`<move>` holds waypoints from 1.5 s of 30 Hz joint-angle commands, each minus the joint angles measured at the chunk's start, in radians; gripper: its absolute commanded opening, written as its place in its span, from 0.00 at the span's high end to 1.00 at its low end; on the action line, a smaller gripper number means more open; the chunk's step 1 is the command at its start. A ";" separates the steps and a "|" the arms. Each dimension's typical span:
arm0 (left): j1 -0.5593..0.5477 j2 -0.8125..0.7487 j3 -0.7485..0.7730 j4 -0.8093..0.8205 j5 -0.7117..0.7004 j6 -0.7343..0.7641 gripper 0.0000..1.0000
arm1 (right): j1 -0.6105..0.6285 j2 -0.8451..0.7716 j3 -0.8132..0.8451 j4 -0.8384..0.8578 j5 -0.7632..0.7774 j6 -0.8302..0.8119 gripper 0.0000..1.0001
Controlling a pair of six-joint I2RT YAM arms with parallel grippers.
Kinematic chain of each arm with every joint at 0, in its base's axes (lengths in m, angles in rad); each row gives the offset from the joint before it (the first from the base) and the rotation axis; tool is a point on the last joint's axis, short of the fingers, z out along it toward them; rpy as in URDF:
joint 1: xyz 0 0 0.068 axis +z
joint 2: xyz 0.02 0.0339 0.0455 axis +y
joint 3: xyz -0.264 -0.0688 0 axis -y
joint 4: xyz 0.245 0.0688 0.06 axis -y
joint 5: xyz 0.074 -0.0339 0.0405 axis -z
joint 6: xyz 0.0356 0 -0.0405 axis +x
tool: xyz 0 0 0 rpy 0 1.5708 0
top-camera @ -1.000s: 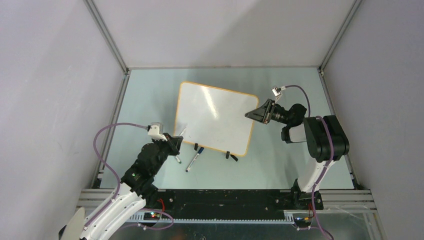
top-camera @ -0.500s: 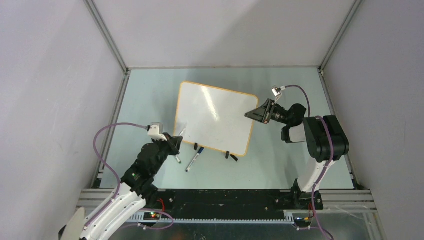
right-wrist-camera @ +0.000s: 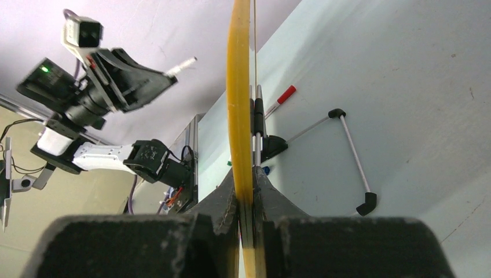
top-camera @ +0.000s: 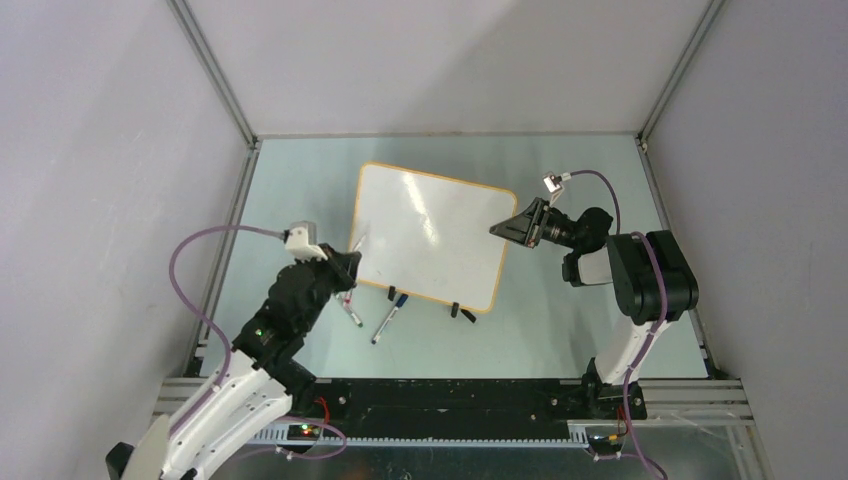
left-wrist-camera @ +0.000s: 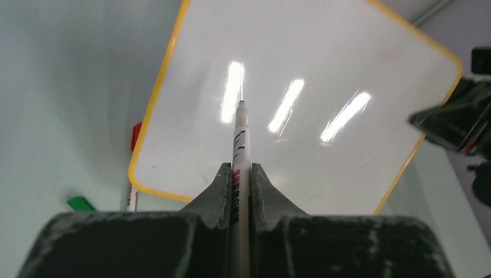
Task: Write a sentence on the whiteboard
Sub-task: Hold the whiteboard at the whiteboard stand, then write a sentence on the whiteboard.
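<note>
Here, the whiteboard (top-camera: 430,235) stands tilted at the centre of the pale green counter (top-camera: 300,190), seen from above, its orange-yellow rim turned slightly so the corners point off-square. Its glossy face carries streaks of reflected light.

At the board's 3 o'clock edge, the right hand (top-camera: 505,228) is clamped on the rim; its own camera shows the two fingers (right-wrist-camera: 228,200) pressed together on the yellow edge of the board (right-wrist-camera: 238,87), seen edge-on.

At the board's 8 o'clock corner, the left hand (top-camera: 345,270) is closed tight on a white marker (left-wrist-camera: 240,145), which runs straight out between the fingers toward 12 o'clock in the wrist view. The tip sits over the lower left part of the white face; whether it touches the surface cannot be told.

Along the board's 6 o'clock edge, two black clip feet (top-camera: 460,312) rest on the counter. Just beside them lie a red-capped marker (top-camera: 352,312) at 7 o'clock and a blue-tipped marker (top-camera: 386,322) nearer 6 o'clock.
</note>
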 commanded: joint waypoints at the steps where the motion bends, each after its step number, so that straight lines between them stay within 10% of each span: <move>1: 0.005 0.101 0.178 -0.089 -0.085 -0.054 1.00 | 0.014 -0.009 0.023 0.063 -0.020 0.041 1.00; 20: 0.132 0.637 0.835 -0.331 0.114 0.318 1.00 | 0.029 -0.015 0.022 0.063 -0.014 0.046 1.00; 28: 0.203 0.600 0.705 -0.169 0.399 0.350 1.00 | 0.029 -0.017 0.023 0.063 -0.011 0.048 1.00; 45: 0.244 0.625 0.699 -0.161 0.397 0.368 1.00 | 0.032 -0.016 0.024 0.063 -0.010 0.047 1.00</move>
